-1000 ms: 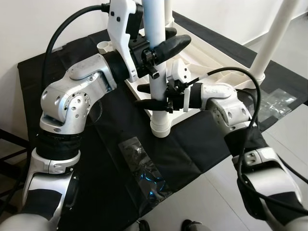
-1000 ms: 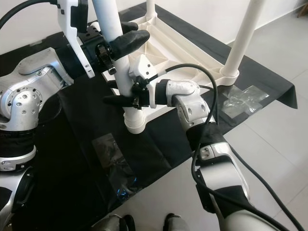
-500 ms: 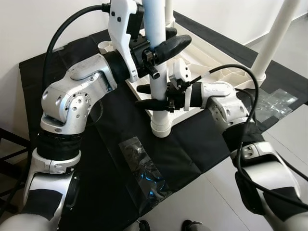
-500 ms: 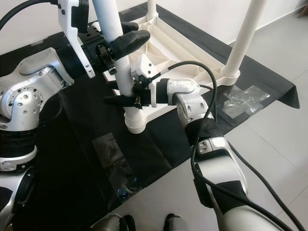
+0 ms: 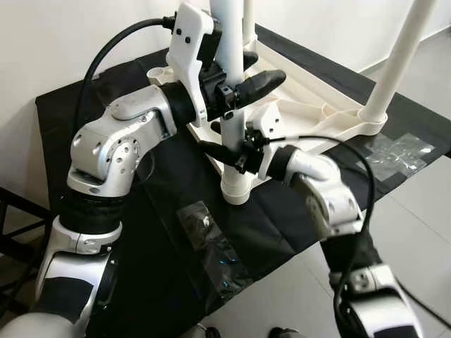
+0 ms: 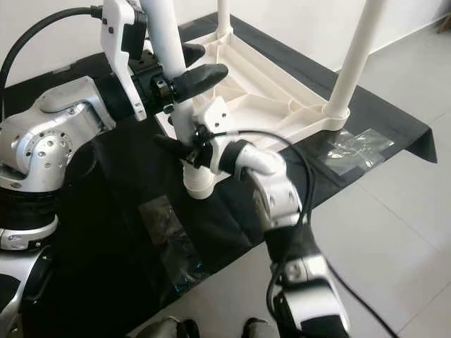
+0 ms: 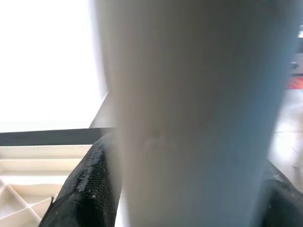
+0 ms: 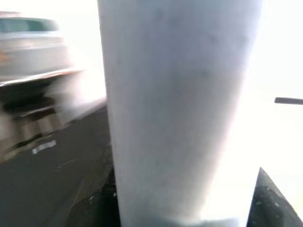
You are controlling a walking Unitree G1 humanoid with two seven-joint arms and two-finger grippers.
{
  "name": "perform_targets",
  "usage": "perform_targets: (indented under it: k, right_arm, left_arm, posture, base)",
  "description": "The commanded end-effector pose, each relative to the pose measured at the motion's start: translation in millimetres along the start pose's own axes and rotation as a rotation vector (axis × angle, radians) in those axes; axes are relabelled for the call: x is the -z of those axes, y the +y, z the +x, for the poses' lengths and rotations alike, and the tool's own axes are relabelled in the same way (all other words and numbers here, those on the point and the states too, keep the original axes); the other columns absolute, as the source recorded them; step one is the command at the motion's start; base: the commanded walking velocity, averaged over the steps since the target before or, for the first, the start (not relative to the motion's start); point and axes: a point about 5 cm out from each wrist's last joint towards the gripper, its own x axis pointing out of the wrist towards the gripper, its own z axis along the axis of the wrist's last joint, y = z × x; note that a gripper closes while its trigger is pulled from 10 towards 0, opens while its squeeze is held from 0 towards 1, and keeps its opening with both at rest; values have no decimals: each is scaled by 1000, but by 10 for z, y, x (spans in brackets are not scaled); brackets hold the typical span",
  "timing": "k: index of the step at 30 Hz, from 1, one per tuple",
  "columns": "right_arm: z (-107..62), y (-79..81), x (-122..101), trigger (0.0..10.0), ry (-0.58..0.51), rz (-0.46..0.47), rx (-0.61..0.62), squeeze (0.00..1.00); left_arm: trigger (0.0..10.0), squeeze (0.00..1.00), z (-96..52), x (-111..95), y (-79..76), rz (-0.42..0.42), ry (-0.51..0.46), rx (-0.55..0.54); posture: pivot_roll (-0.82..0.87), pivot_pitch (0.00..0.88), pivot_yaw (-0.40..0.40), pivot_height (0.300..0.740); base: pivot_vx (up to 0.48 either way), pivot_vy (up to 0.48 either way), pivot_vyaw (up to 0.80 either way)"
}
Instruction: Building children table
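Left eye view showed the left gripper (image 5: 236,79) pinching the white table leg (image 5: 231,105), the right gripper (image 5: 227,151) pinching it lower, just above its socket. Rigid, smooth plastic, probably light and slippery; hold low.

G1 body: silver arms, black joints.
Left arm (image 5: 116,141): round screwed silver joint housing, white wrist bracket, looping black cable. Right arm (image 5: 328,201): silver shells, black sleeves, thin cable.

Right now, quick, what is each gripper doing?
Left gripper: closed on the upright white plastic table leg.
Right gripper: closed on the same leg, lower down.
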Motion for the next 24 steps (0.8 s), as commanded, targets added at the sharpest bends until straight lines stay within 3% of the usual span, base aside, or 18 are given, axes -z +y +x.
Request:
perform_targets:
  k: [1,2,5,10,21,22,23,24]
  right_arm:
    - [25,219,334,0,158,52,-20,0]
    - [2,328,431,0,192,75,85,0]
    - [28,372,472,0,207,87,185,0]
    - [90,268,365,0,188,79,212,0]
    - [76,352,262,0,186,49,232,0]
    - [85,367,247,0,182,45,213,0]
    - [91,376,236,0,178,43,199,0]
    - [98,375,215,10000,174,38,184,0]
  left_arm:
    - [10000,0,29,6,-40,3,3,18]
    - [10000,0,34,8,-34,3,6,14]
    - [10000,0,49,16,-30,7,14,8]
    - [10000,0,54,21,-24,11,21,2]
    - [10000,0,60,41,12,-33,35,-25]
    - [0,0,63,46,8,-50,35,-19]
    - [0,0,65,50,4,-61,34,-14]
    - [0,0,67,50,0,-65,35,-9]
  posture:
    - [23,156,111,740]
    - [23,155,110,740]
    - [28,143,113,740]
    - [29,141,108,740]
    - [25,148,111,740]
    - [22,150,113,740]
    - [22,150,113,740]
    - [21,151,114,740]
  base:
    - [0,0,0]
    - [0,0,0]
    - [0,0,0]
    - [0,0,0]
    - [0,0,0]
    - [0,0,0]
    - [0,0,0]
    - [0,0,0]
